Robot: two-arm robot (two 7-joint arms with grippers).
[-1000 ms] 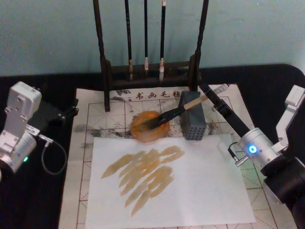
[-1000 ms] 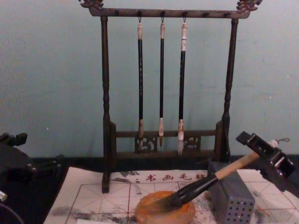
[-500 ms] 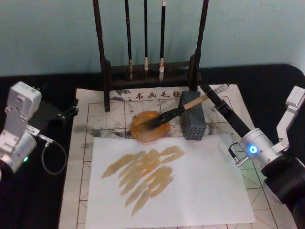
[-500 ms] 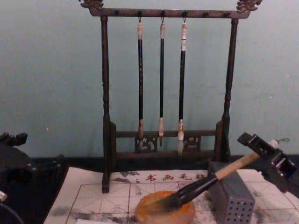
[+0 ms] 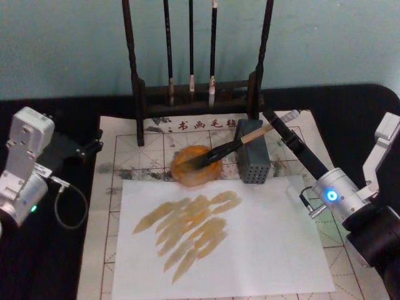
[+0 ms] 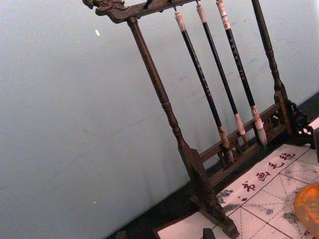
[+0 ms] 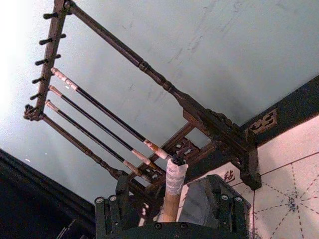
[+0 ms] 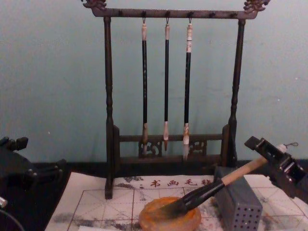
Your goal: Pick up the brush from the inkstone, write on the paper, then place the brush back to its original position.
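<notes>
The brush (image 5: 234, 144) lies slanted, its dark bristles on the round orange inkstone (image 5: 186, 176) and its wooden handle (image 8: 243, 171) across the top of a grey perforated block (image 5: 253, 161). My right gripper (image 5: 270, 123) reaches in from the right and stands open. Its fingers (image 7: 107, 216) sit well apart on either side of the brush's white end cap (image 7: 174, 174). The gridded paper (image 5: 128, 153) lies under the inkstone (image 8: 161, 222), with a white sheet (image 5: 262, 250) bearing yellow-brown strokes on top. My left gripper (image 5: 78, 149) is parked at the paper's left edge.
A dark wooden rack (image 8: 168, 13) with three thin hanging brushes (image 8: 166, 82) stands at the back of the paper, just behind the inkstone and block. A black cloth (image 5: 350, 119) covers the table. A cable loop (image 5: 69, 206) hangs by the left arm.
</notes>
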